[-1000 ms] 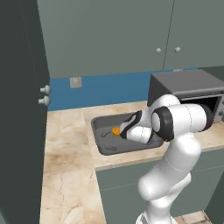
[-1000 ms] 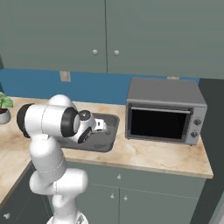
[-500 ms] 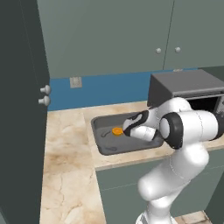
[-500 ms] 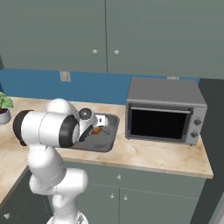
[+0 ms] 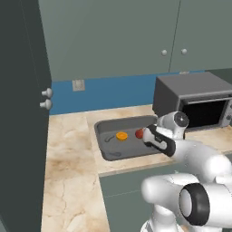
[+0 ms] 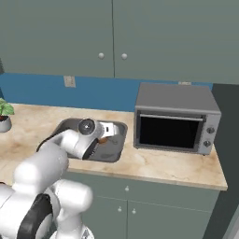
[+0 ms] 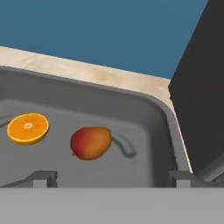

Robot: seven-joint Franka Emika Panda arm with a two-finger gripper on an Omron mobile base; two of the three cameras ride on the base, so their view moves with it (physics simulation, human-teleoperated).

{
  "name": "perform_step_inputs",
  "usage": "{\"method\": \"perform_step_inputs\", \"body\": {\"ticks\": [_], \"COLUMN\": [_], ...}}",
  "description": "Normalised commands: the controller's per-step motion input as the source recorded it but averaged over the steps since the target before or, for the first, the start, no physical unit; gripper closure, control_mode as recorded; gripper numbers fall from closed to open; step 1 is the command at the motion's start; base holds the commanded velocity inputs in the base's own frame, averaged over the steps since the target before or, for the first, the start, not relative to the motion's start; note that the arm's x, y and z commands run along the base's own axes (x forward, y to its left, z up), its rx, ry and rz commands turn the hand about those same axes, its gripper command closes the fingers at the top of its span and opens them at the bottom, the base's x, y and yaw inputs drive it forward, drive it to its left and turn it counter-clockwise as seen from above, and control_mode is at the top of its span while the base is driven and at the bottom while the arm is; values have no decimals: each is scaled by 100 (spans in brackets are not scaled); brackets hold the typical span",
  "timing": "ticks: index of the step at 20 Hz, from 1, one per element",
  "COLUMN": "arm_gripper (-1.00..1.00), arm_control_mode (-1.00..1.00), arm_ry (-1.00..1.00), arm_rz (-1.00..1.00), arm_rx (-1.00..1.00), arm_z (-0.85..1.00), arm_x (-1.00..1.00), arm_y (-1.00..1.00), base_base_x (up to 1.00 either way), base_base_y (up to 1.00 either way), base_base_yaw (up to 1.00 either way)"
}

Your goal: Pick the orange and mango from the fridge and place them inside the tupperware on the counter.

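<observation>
While tool [image 7: 111, 177] hovers apart, mango [image 7: 91, 142] beside orange [image 7: 28, 127], inside tupperware [image 7: 173, 131]

— What sort of room are we in?

— We're in a home kitchen, a rendered one. We see a beige marbled counter [image 6: 154, 165] over grey-green cabinet doors [image 6: 168, 214] with small round knobs, and matching wall cupboards [image 6: 116, 35] above.

— Anything else telling us so?

— A grey microwave [image 6: 176, 119] stands on the worktop against a blue backsplash [image 5: 108, 93] with a wall socket [image 5: 78, 84] (pale, just below the cupboards). We also spot a potted plant [image 6: 3, 114] at the far end.
</observation>
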Motion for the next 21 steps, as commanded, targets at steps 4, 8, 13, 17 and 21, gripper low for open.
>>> {"method": "perform_step_inputs", "body": {"ticks": [4, 8, 13, 17, 21], "arm_gripper": [-100, -100, -100, -100, -100], "arm_control_mode": [-100, -100, -100, -100, -100], "arm_ry": [6, 16, 7, 0, -1], "arm_rz": [0, 0, 2, 6, 1], "arm_rx": [-1, -2, 0, 0, 0], "arm_z": [100, 100, 92, 70, 41], "arm_x": [-69, -92, -100, -100, -100], "arm_y": [-23, -33, -32, -42, -72], "base_base_x": [0, 0, 0, 0, 0], "base_base_y": [0, 0, 0, 0, 0], "base_base_yaw": [0, 0, 0, 0, 0]}}
